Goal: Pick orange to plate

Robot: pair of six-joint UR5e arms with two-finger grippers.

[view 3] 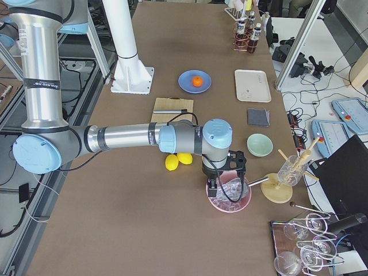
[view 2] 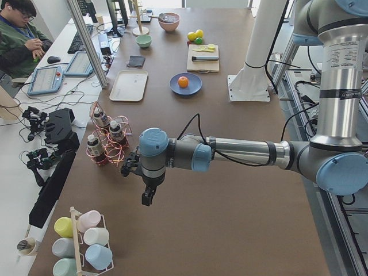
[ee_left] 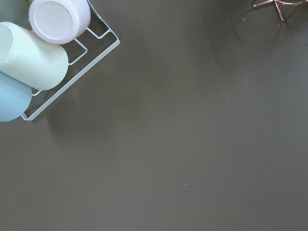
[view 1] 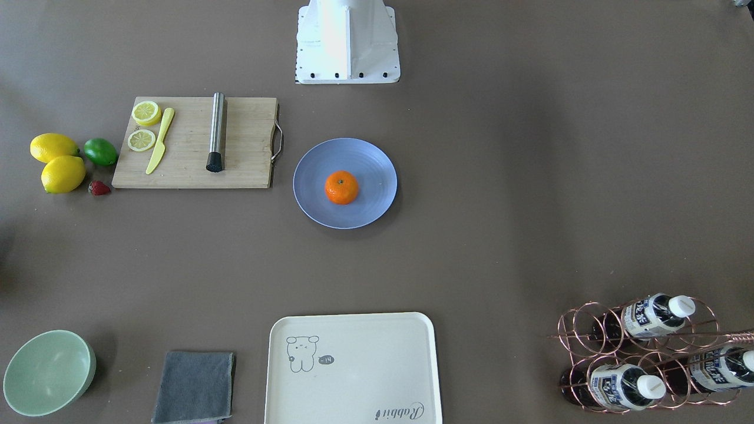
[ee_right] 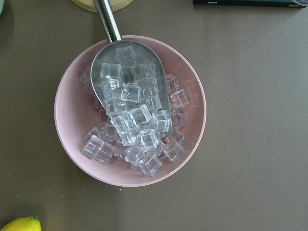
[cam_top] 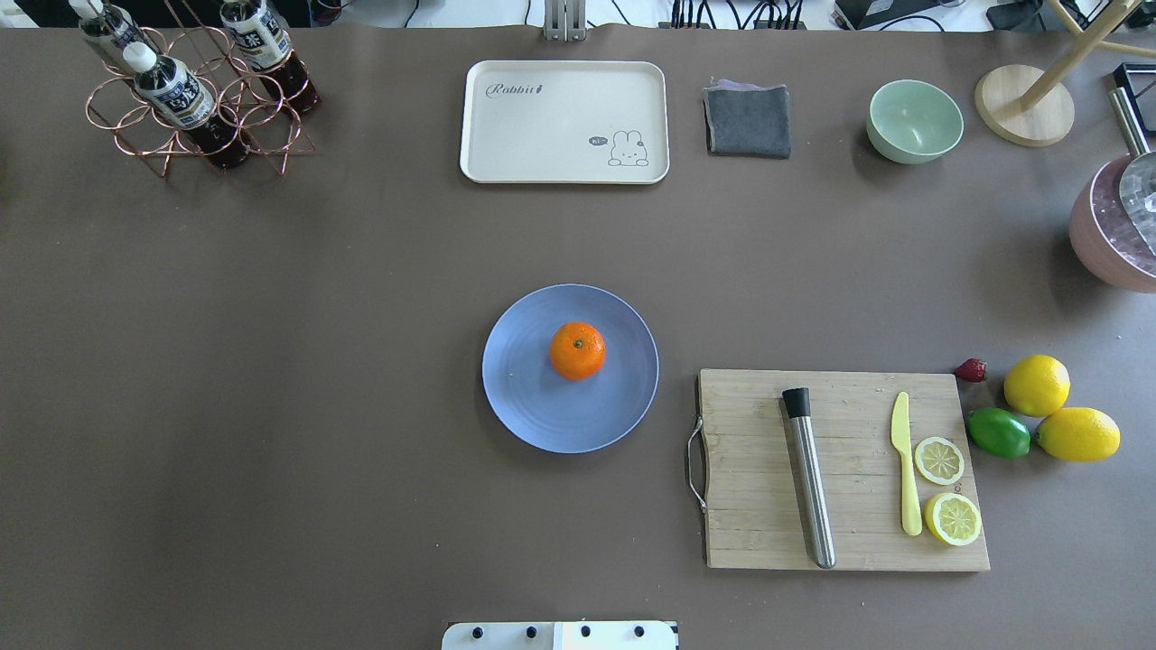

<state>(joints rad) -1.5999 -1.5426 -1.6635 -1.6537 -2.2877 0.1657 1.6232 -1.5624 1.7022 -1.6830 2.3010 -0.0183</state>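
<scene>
The orange point(view 1: 341, 187) point(cam_top: 577, 350) rests near the middle of the periwinkle-blue plate point(view 1: 368, 158) point(cam_top: 531, 397), in the table's centre; both also show small in the side views, orange point(view 2: 183, 82) point(view 3: 197, 81). No gripper is near them. My left gripper point(view 2: 148, 198) hangs over bare table at the robot's left end, between a bottle rack and a cup rack. My right gripper point(view 3: 214, 187) hovers over a pink bowl of ice at the other end. Both grippers show only in the side views, so I cannot tell whether they are open or shut.
A cutting board point(cam_top: 844, 469) carries a steel muddler, a yellow knife and lemon halves; lemons point(cam_top: 1037, 385), a lime and a strawberry lie beside it. A cream tray point(cam_top: 564, 122), grey cloth, green bowl point(cam_top: 914, 120), copper bottle rack point(cam_top: 194, 90) and ice bowl point(ee_right: 130, 110) line the edges.
</scene>
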